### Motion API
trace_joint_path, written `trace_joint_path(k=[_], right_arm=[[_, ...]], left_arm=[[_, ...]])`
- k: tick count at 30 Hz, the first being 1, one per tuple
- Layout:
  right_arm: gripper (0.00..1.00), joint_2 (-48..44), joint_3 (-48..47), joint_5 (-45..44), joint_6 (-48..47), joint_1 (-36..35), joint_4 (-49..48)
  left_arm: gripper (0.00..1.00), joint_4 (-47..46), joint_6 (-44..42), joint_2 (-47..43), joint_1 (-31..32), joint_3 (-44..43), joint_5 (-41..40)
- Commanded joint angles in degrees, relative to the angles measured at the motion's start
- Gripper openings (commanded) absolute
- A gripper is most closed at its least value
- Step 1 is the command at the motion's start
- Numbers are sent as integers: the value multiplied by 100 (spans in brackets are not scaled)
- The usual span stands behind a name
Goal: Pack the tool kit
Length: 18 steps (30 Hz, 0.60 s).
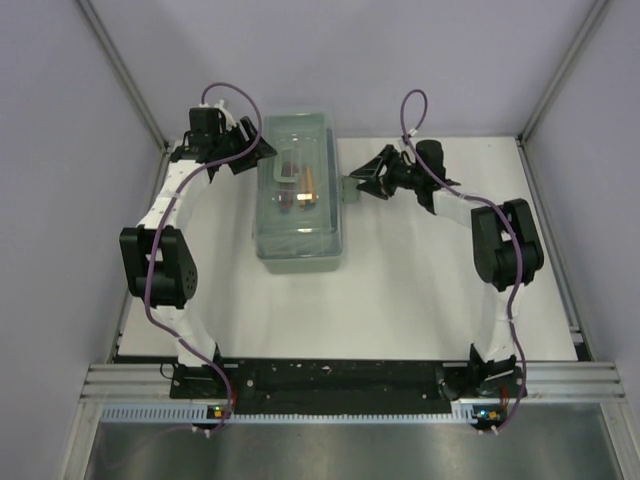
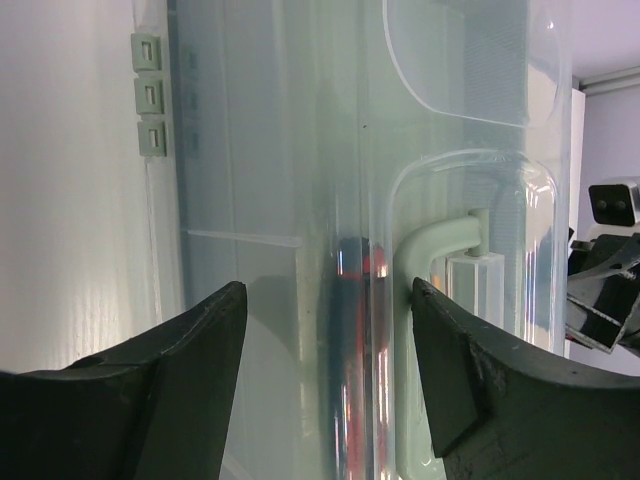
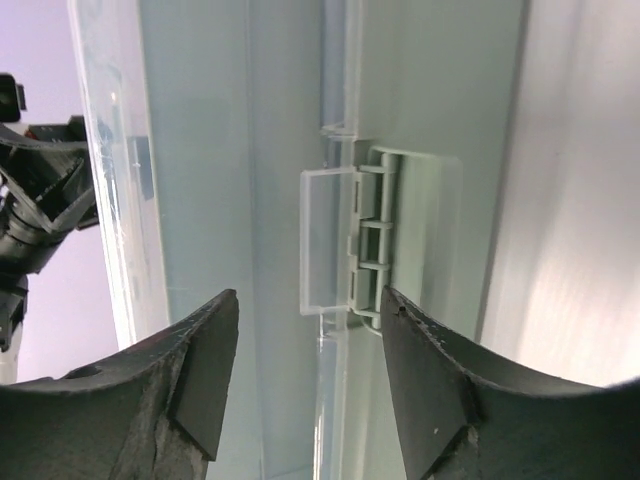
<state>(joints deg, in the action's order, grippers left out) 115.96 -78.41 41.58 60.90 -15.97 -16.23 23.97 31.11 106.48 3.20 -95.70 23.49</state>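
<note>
Desk [image 1: 420, 290]: a pale green toolbox [image 1: 300, 262] is being flanked.
Red tools [image 1: 300, 190] inside; left gripper [image 2: 325, 295] and right gripper [image 3: 310, 298] are being held apart.

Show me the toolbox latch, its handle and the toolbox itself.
latch [image 3: 328, 242]: right wrist view, on its clear flap.
handle [image 2: 432, 245]: left wrist view, on its green bend.
toolbox [image 1: 300, 262]: top view, on its near wall.

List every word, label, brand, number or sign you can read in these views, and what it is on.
None readable: no text shows on the toolbox, its latch or the table.
The tools under the clear lid are blurred; any marking there is too small to read.
</note>
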Motion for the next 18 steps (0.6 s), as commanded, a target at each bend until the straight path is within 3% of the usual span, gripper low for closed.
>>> trace_joint_path(k=[1, 7, 12, 14, 18], right_arm=[[59, -487, 378, -107, 228, 252, -1013], [67, -251, 739, 86, 545, 296, -1706], [82, 592, 854, 543, 1966, 278, -4296], [84, 953, 740, 614, 2389, 243, -4905], [84, 1008, 695, 492, 2085, 199, -4469]], left_arm=[[68, 513, -176, 347, 137, 52, -107], [68, 556, -202, 365, 137, 16, -151], [68, 565, -202, 365, 137, 25, -134], [68, 574, -185, 365, 137, 25, -134], [68, 592, -193, 356, 137, 8, -160]])
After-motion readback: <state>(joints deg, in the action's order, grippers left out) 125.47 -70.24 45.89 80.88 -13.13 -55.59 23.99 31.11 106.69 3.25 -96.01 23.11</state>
